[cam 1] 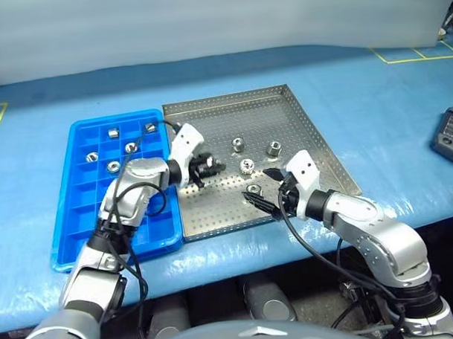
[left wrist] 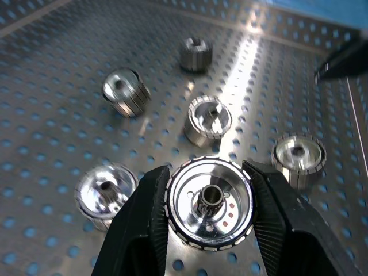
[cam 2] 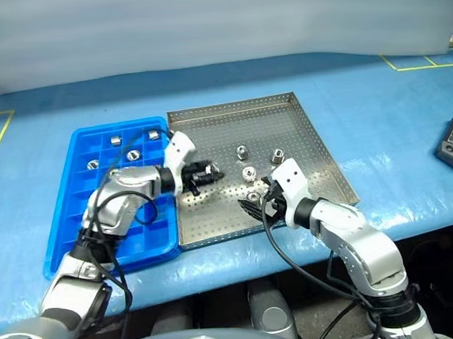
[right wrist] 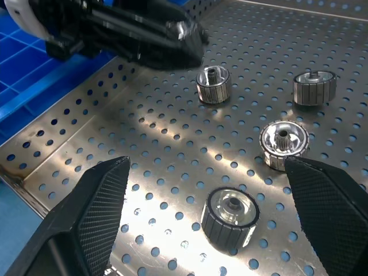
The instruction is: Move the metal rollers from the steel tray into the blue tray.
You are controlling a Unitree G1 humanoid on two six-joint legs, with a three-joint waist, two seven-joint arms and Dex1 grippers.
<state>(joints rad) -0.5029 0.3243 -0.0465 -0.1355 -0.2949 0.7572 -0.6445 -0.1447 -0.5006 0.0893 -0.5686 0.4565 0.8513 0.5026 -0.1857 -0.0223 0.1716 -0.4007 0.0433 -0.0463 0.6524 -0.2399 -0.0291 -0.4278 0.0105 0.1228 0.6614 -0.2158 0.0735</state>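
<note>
The left claw [left wrist: 210, 227] grips one roller [left wrist: 210, 207] by its sides, clear above the steel tray [cam 1: 284, 108], ready for carrying to the blue tray [cam 1: 79, 219]. The right claw [right wrist: 207, 207] hangs wide open over another roller [right wrist: 230, 217], apparently poised for picking.

I'm looking at what seems to be a workshop or robot test bench: a table [cam 1: 373, 97] lying under blue plastic sheeting with yellow tape marks [cam 1: 412, 55], a perforated steel tray [cam 1: 299, 122] sitting beside a blue tray [cam 1: 75, 212], and a plain grey wall running behind.
</note>
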